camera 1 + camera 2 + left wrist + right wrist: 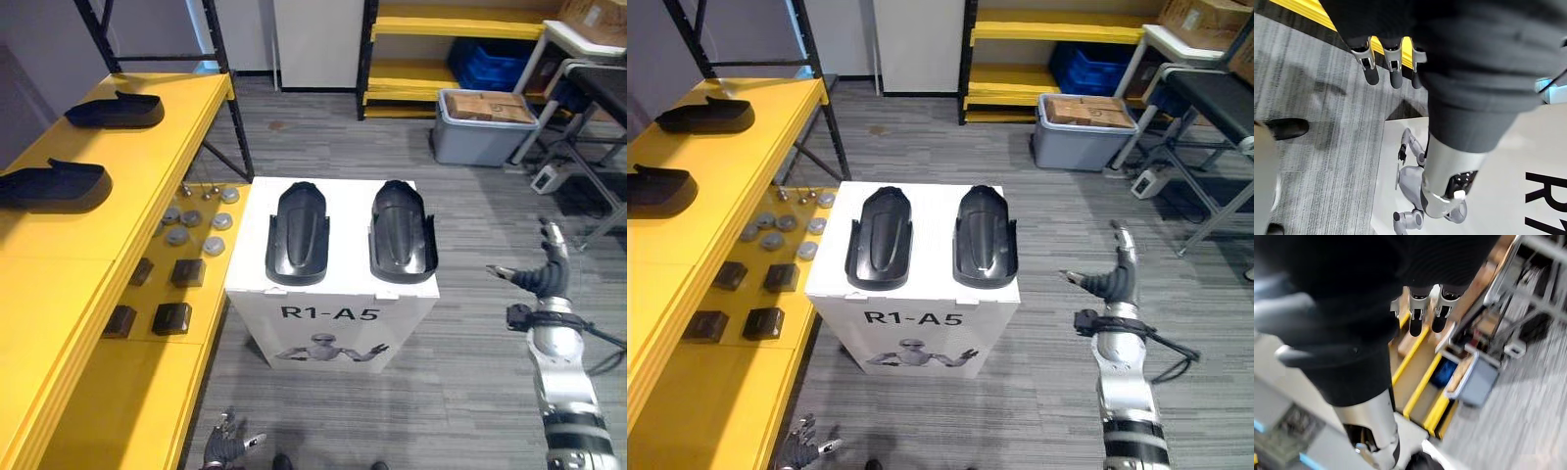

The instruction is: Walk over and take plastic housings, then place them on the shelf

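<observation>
Two black plastic housings lie side by side, hollow side up, on top of a white box [331, 318]: the left housing [298, 233] and the right housing [402, 230]. Two more black housings [116, 111] [54, 186] rest on the yellow shelf [59, 294] at the left. My right hand [545, 269] hovers open in the air to the right of the box, fingers straight, holding nothing. My left hand [227, 441] hangs low in front of the box, fingers relaxed and empty; its fingers [1393, 66] point at the floor in the left wrist view.
Small black blocks [171, 317] and round grey discs [196, 227] lie on the lower yellow shelf level. A grey bin [480, 125] with a cardboard box stands behind, by another yellow rack [451, 73]. Metal frames and a dark table [598, 98] crowd the far right.
</observation>
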